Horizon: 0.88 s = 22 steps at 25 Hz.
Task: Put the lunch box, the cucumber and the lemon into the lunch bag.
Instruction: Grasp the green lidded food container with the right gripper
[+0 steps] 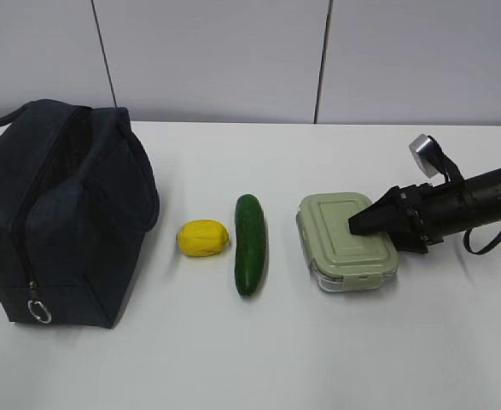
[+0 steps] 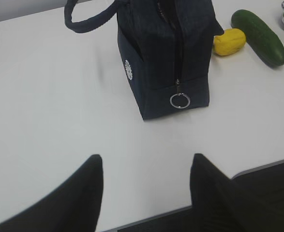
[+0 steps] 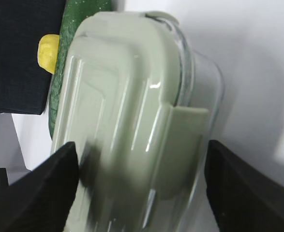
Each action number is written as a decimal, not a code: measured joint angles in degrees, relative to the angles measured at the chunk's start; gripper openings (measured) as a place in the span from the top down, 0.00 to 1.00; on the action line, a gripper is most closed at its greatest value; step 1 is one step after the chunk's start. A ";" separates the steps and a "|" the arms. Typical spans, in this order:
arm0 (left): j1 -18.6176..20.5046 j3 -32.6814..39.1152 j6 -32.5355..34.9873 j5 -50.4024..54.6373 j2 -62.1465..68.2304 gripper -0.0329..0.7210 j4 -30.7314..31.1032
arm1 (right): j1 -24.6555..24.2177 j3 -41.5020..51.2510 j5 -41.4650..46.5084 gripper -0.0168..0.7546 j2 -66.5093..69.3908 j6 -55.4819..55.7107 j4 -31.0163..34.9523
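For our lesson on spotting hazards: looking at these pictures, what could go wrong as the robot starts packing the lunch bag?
1. The right claw straddles the lunch box with its fingers wide; the smooth lid and clear sides could let the box slip or tilt on lifting.
2. The lunch bag appears unzipped, its ring pull at the end, but things could catch on the opening going in.
3. The cucumber lies close beside the box and might get knocked and roll.

A dark navy is seen on the lunch bag (image 1: 62, 213), marked by a small white round logo (image 2: 128, 70) and a silver ring pull (image 1: 39, 312). The lemon (image 1: 203, 237) is coloured bright yellow, the cucumber (image 1: 250, 243) a glossy dark green. A pale sage-green lid over clear walls is shown on the lunch box (image 1: 344, 243) — plain, unpatterned. The right gripper (image 1: 357, 225) is black; the table (image 1: 233, 359) is white.
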 joint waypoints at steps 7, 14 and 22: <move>0.00 0.00 0.00 0.00 0.00 0.43 0.00 | 0.00 -0.26 0.95 0.20 1.59 0.21 1.54; 0.00 0.00 0.00 0.00 0.00 0.43 0.00 | 0.00 -0.64 0.95 0.21 1.64 0.21 1.44; 0.00 0.00 0.00 0.00 0.00 0.43 0.00 | 0.00 -0.74 1.49 0.24 1.64 0.30 0.87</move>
